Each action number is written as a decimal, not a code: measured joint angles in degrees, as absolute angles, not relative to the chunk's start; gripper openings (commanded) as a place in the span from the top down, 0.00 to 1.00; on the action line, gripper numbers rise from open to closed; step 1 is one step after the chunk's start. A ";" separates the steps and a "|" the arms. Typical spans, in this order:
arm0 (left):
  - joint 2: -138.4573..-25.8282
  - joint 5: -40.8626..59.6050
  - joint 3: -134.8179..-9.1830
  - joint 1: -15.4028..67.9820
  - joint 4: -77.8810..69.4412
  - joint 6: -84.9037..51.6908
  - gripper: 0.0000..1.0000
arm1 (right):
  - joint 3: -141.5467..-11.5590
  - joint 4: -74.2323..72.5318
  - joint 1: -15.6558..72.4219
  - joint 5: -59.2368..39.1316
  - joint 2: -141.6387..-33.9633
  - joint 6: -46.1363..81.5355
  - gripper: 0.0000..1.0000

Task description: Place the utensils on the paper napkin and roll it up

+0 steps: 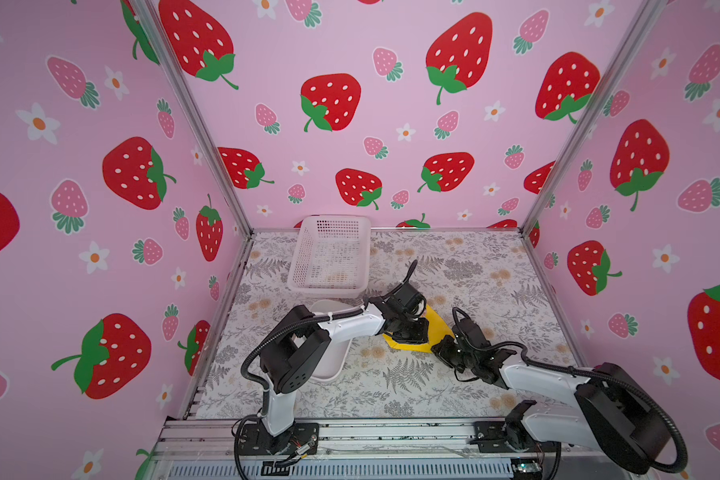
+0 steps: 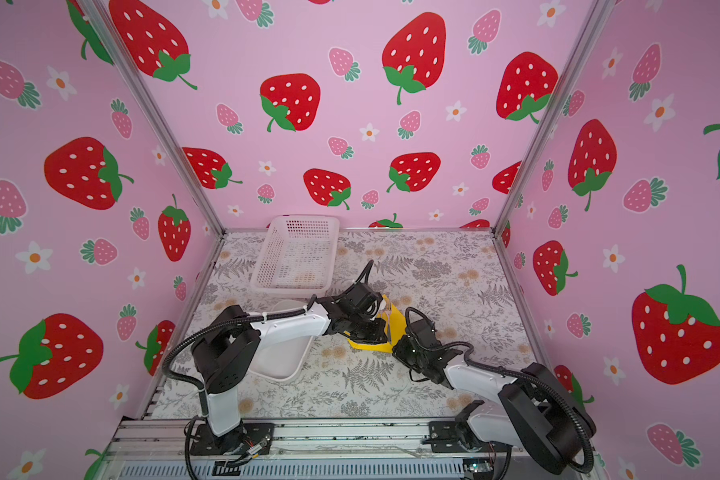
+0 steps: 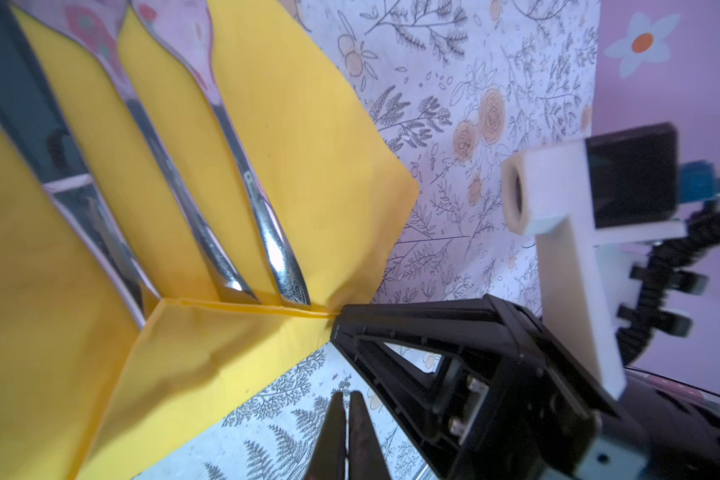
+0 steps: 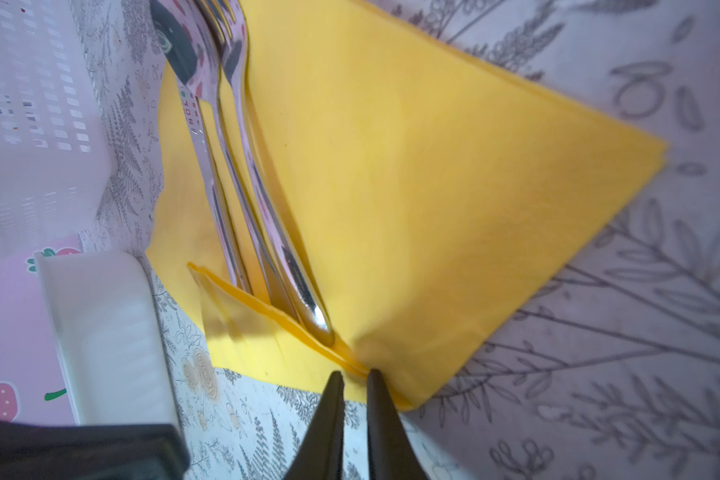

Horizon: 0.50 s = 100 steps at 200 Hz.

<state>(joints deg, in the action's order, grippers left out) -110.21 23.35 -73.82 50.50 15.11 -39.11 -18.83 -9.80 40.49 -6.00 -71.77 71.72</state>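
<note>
The yellow paper napkin (image 1: 438, 328) (image 2: 395, 326) lies in the middle of the table, with its near edge folded up into a flap (image 3: 208, 345). Three utensils (image 3: 221, 257) (image 4: 262, 232) lie side by side on it, their handle ends tucked under that flap. My right gripper (image 4: 355, 374) (image 1: 439, 348) pinches one end of the folded edge between nearly closed jaws; its black fingers (image 3: 395, 332) also show in the left wrist view. My left gripper (image 3: 346, 397) (image 1: 410, 334) is shut on nothing, over bare tablecloth just beside the flap.
A white mesh basket (image 1: 331, 253) (image 4: 30, 124) stands at the back left. A white tray (image 1: 329, 361) (image 4: 100, 332) sits left of the napkin, partly under my left arm. Patterned walls close off three sides.
</note>
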 measured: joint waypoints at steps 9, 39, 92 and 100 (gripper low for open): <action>-110.96 23.59 -74.19 50.70 15.27 -39.31 0.98 | -18.83 -9.80 40.49 -6.00 -71.77 71.72 0.84; -113.43 23.62 -74.96 51.13 15.77 -39.75 1.00 | -18.83 -9.80 40.49 -6.00 -71.77 71.72 0.84; -115.81 23.51 -76.36 51.18 16.88 -40.40 1.00 | -18.83 -9.80 40.47 -6.00 -71.75 71.72 0.84; -115.96 23.40 -76.51 51.18 16.91 -40.40 1.00 | -18.83 -9.80 40.47 -6.00 -71.75 71.72 0.84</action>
